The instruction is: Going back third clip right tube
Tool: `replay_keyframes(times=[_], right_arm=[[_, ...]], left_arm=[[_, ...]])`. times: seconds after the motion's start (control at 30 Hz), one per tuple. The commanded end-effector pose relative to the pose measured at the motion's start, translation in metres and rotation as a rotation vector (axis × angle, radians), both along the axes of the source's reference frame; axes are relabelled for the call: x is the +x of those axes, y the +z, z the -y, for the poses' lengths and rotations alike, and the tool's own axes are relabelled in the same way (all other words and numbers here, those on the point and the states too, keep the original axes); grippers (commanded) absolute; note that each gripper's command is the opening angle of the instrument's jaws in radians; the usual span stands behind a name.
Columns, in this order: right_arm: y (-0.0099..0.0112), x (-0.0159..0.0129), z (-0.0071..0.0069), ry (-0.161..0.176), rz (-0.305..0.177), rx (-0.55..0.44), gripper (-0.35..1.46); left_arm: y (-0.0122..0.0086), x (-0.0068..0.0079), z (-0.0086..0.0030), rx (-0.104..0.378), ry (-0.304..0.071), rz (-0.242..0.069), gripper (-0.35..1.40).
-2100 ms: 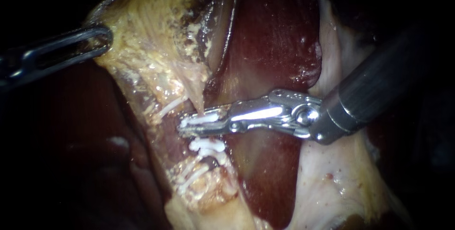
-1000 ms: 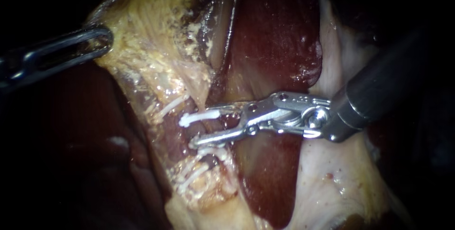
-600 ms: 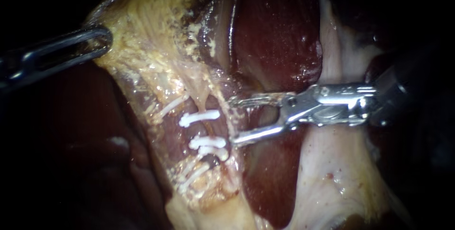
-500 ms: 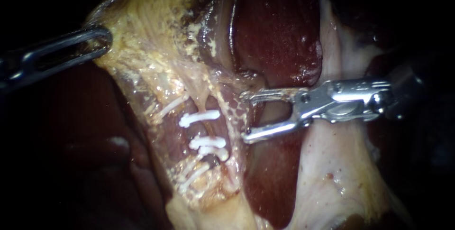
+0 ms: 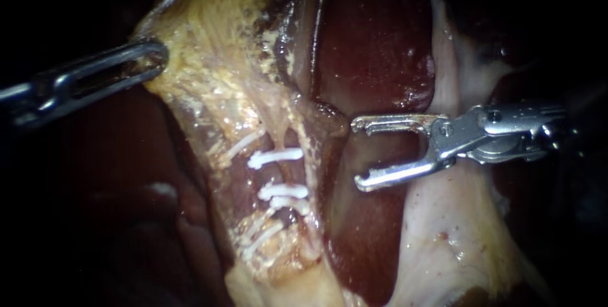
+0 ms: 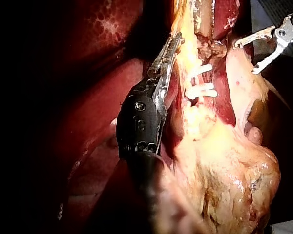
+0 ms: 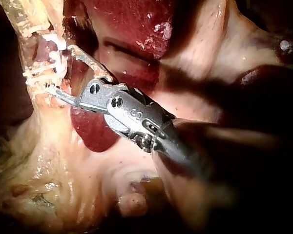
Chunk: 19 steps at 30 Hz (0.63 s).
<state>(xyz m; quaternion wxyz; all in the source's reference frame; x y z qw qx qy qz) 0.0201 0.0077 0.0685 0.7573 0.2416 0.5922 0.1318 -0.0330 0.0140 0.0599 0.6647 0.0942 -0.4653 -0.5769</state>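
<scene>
Three white clips [image 5: 276,157] sit across a pale tube [image 5: 286,174] in the middle of the endoscope view, one above and two close together below [image 5: 283,191]. My right instrument [image 5: 359,153] stands to their right over dark red liver, its jaws open and empty, clear of the tube. At the upper left my left instrument [image 5: 151,59] has its jaws shut on the edge of the yellowish tissue [image 5: 215,47]. The left wrist view shows those jaws [image 6: 170,48] on that tissue beside the clips [image 6: 200,90]. The right wrist view shows the open jaws [image 7: 59,67] next to the clips [image 7: 54,43].
Dark red liver [image 5: 373,41] lies behind and right of the tube. A pale whitish sheet of tissue [image 5: 443,218] hangs below my right instrument. Yellow fatty tissue [image 5: 272,256] bulges below the clips. The left of the endoscope view is dark.
My right instrument's jaws opened off the top clip, which stays on the tube, and drew back to the right. The left instrument kept its hold; the whole scene shifted slightly right.
</scene>
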Motion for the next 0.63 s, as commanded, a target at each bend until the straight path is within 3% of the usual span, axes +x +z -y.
replay_keyframes(times=[0.03, 0.23, 0.63], right_arm=[[0.0, -0.0001, 0.0, 0.0, 0.0, 0.0, 0.6], [-0.0003, -0.0002, 0.0001, -0.003, -0.003, -0.011, 0.6], [-0.0006, -0.0001, 0.0001, -0.004, -0.004, -0.016, 0.6]], left_arm=[[0.0007, -0.0007, 0.0, 0.004, 0.007, -0.002, -0.35], [0.004, -0.004, 0.0003, 0.014, 0.036, -0.008, -0.35], [0.0035, -0.0035, 0.0002, 0.02, 0.044, -0.008, -0.35]])
